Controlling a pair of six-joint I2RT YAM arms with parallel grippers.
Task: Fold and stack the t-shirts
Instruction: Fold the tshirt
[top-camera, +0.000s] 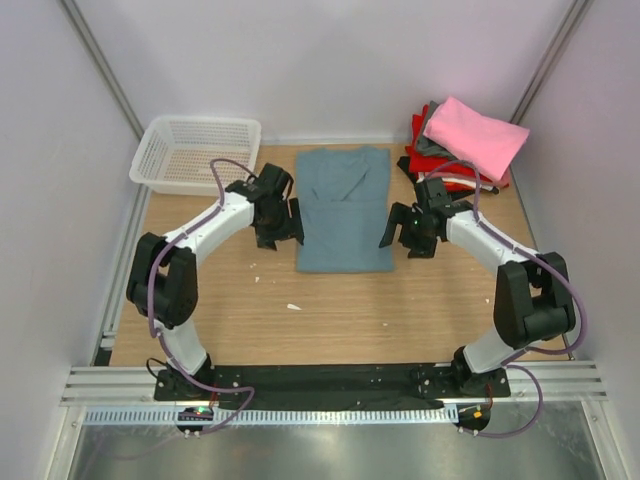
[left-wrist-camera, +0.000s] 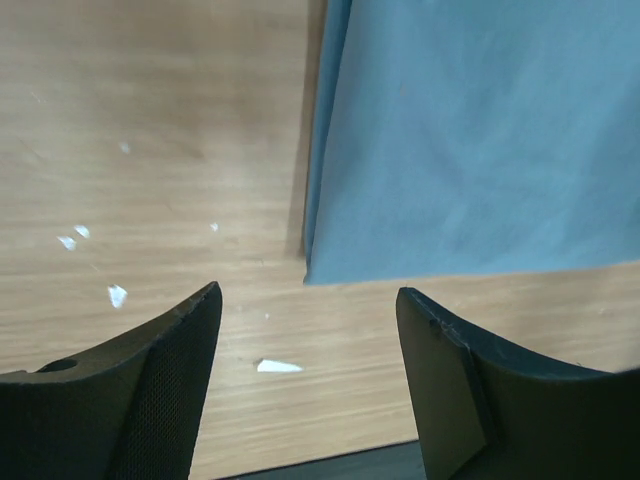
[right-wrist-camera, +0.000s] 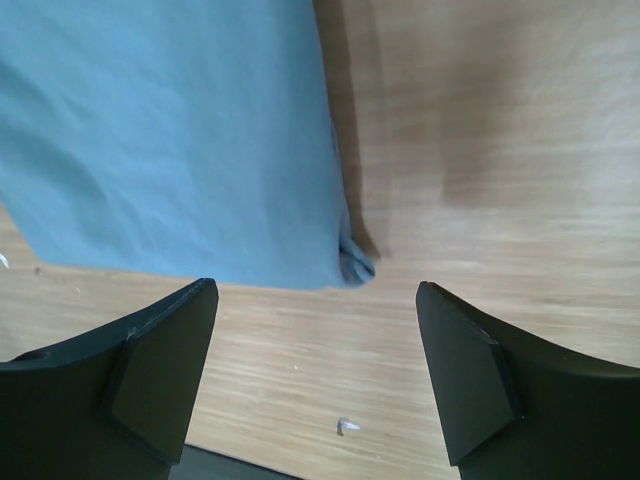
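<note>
Flanking the folded teal t-shirt (top-camera: 345, 210), flat in the middle of the table (top-camera: 200, 320).
The left gripper (top-camera: 290, 222) is just beside its left edge and the right gripper (top-camera: 398, 228) just beside its right, both spread wide and holding nothing.

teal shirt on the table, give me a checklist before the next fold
1. Left claw open, holding nothing: ok.
2. Right claw open, holding nothing: ok.
3. Dusty teal-blue cloth t-shirt lies flat as a long rectangle between the claws: ok.
4. Its near corners show in both wrist views: ok.
5. Stack of folded cloth shirts, pink on top, lies apart from it: ok.
6. Lower layers aligned: cannot tell.
</note>
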